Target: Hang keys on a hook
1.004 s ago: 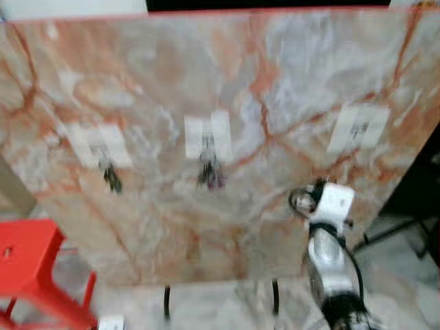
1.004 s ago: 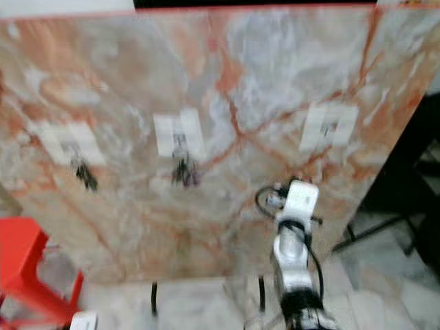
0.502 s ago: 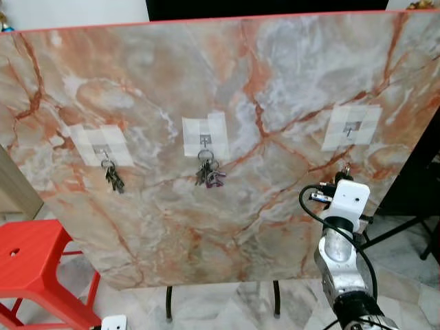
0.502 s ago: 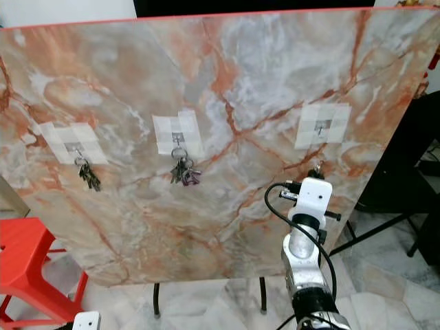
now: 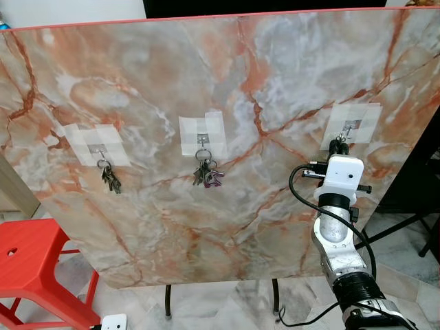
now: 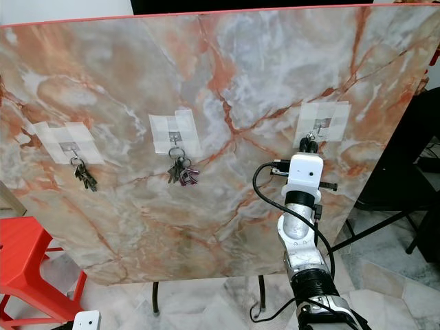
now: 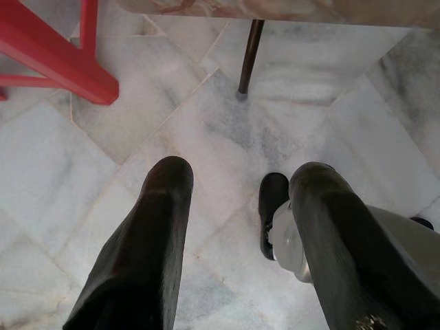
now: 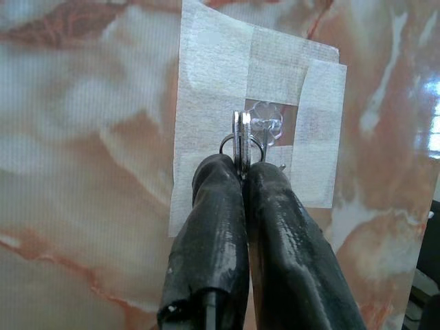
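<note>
Reaching up to the marble board [image 5: 227, 103], the right tool [image 8: 242, 165] was clamped on a set of keys [image 8: 240, 141], pressing them against the taped hook [image 8: 264, 126] on the right. Two other key bunches [image 5: 208, 173] hung from the middle and left hooks. The left tool [image 7: 240, 199] hung over the floor, fingers apart.

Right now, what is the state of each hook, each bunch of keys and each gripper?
Left hook: holds a bunch of keys.
Middle hook: holds a second bunch.
Right hook: bare, no ring on it yet.
Key ring: pinched in the right gripper, touching or just before the right hook.
Left gripper: open, empty, pointing at the floor.
</note>
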